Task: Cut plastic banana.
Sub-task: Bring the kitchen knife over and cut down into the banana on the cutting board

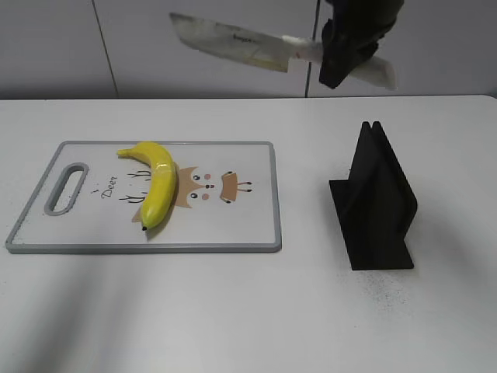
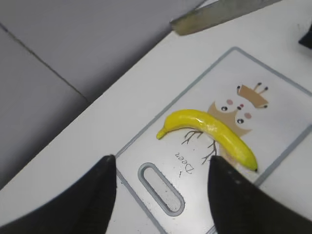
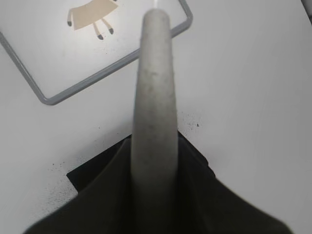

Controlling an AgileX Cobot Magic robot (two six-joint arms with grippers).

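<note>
The plastic banana (image 1: 155,183) lies on the white cutting board (image 1: 233,237) with the deer print, its dark tip toward the front edge. It also shows in the left wrist view (image 2: 214,131). My right gripper (image 1: 342,47) is shut on the handle of a white knife (image 1: 225,39), held high above the table, blade pointing left. In the right wrist view the knife (image 3: 153,87) runs away from the jaws (image 3: 155,161). My left gripper (image 2: 161,163) is open and empty above the board's handle slot (image 2: 161,195); it is outside the exterior view.
A black knife stand (image 1: 377,198) stands on the white table right of the board; its base shows under the right gripper (image 3: 80,175). A grey wall runs along the table's back. The knife tip (image 2: 219,14) shows at the top of the left wrist view.
</note>
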